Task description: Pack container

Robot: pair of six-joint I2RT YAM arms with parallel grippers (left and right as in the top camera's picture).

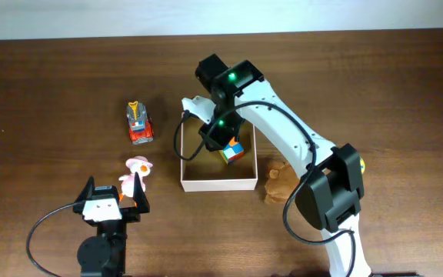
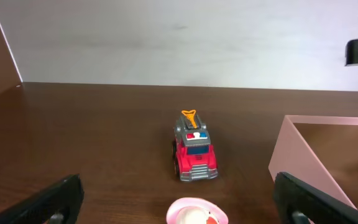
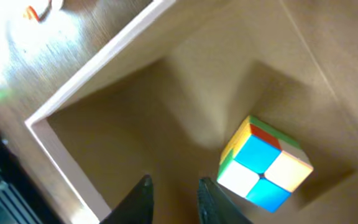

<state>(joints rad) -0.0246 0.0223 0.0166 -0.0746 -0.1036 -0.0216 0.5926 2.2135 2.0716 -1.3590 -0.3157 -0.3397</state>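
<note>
Right gripper (image 3: 174, 200): narrowed, empty, above container (image 1: 218, 185); cube (image 3: 264, 163) loose inside it. Left gripper (image 1: 115, 194): spread wide, empty, pink-hatted figure (image 1: 137, 174) just ahead, nearer this arm.

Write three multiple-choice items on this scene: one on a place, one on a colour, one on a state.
1. Where does the cube lie?
A) inside the container
B) on the bare table
C) atop a shelf

2. The toy truck is mainly:
A) blue
B) red
C) green

3. The left hand is:
A) shut on the truck
B) shut on nothing
C) wide open, gripping nothing

Key:
1 A, the tan floor and white walls surround it.
2 B, its red body shows in the left wrist view.
3 C, its jaws stand far apart, gripping nothing.
</note>
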